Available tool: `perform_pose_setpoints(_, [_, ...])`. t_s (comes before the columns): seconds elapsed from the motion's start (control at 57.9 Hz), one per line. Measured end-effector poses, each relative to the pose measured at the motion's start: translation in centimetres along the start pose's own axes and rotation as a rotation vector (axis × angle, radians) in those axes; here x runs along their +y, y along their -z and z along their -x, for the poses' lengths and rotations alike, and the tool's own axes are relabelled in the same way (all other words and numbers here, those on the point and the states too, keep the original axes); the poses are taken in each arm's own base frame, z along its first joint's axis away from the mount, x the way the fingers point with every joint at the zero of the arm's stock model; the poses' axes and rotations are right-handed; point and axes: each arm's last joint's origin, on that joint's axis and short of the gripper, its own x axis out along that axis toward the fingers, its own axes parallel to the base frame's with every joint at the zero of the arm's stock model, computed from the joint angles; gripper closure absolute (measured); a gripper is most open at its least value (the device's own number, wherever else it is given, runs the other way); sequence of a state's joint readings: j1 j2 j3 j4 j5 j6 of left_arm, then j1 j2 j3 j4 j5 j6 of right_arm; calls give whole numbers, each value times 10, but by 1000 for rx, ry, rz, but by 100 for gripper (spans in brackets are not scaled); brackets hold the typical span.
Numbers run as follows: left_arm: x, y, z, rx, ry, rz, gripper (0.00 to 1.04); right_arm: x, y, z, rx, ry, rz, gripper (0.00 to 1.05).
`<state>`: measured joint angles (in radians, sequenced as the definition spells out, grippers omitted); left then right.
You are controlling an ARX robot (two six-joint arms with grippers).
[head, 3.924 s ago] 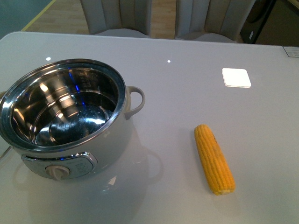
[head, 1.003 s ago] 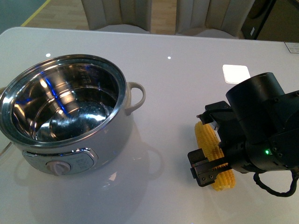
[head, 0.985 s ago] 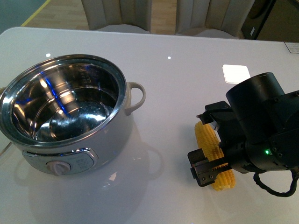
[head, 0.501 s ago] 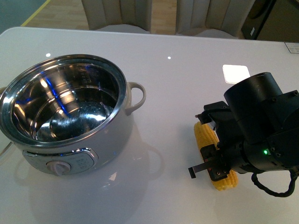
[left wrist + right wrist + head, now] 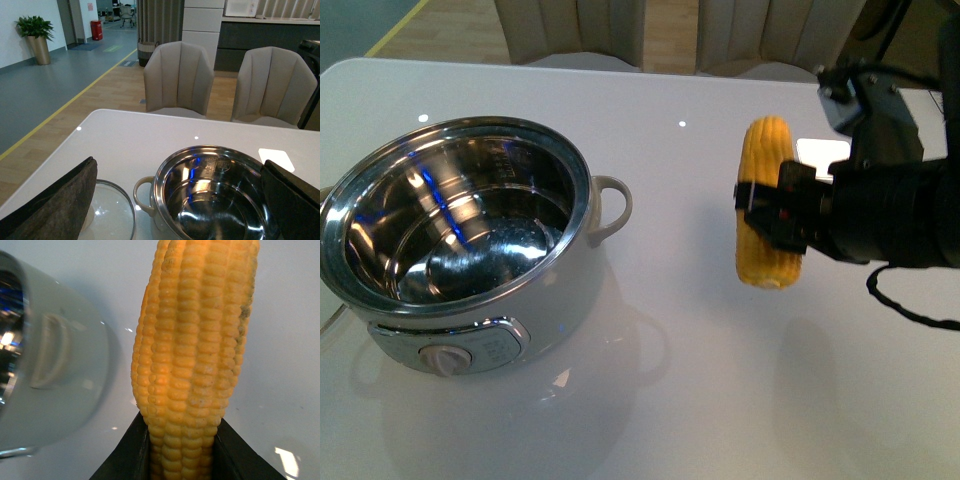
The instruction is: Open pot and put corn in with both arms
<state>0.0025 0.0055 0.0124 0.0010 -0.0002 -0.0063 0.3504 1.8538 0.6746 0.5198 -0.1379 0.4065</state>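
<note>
1. Start with the left gripper, close by the pot. Fingers spread wide, holding nothing.
2. Spot the glass lid lying flat on the table just beside the pot. Pot open already, shiny bowl bare inside.
3. Mind the steel rim and the white loop handle on the side facing the corn. Hard edges, easy to bump.
4. Cross the bare stretch of table between pot and corn. Nothing there to hit, so plenty of room to move.
5. Find the corn up in the air, well to the right of the pot, standing almost straight up. Squeezed tight round its middle by the right gripper, one jaw on each side.
6. Now the job, most likely: carry the corn sideways to above the bowl. Stay high enough for the bottom tip to clear the rim.
7. Aim for the middle of the bowl and tip the cob flatter, as it looks clearly shorter than the bowl is wide. Lower it right down before letting go, never from high up.
8. Hold the left gripper clear of the bowl while the corn comes over.
9. Leave the white square at the far right alone.
</note>
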Motion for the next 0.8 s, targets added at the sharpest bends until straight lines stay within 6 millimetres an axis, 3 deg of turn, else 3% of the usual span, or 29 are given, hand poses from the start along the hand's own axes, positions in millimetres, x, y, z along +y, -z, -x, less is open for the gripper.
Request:
perform_pose_setpoints(0.277, [0, 0, 0, 0, 0, 0, 7, 46, -21, 5, -50, -200, -142, 84])
perform_pose_setpoints(0.484, [0, 0, 0, 0, 0, 0, 7, 99, -17, -15, 16, -332, -204, 85])
perform_pose_setpoints(0.795, [0, 0, 0, 0, 0, 0, 7, 135, -20, -31, 77, -390, -214, 85])
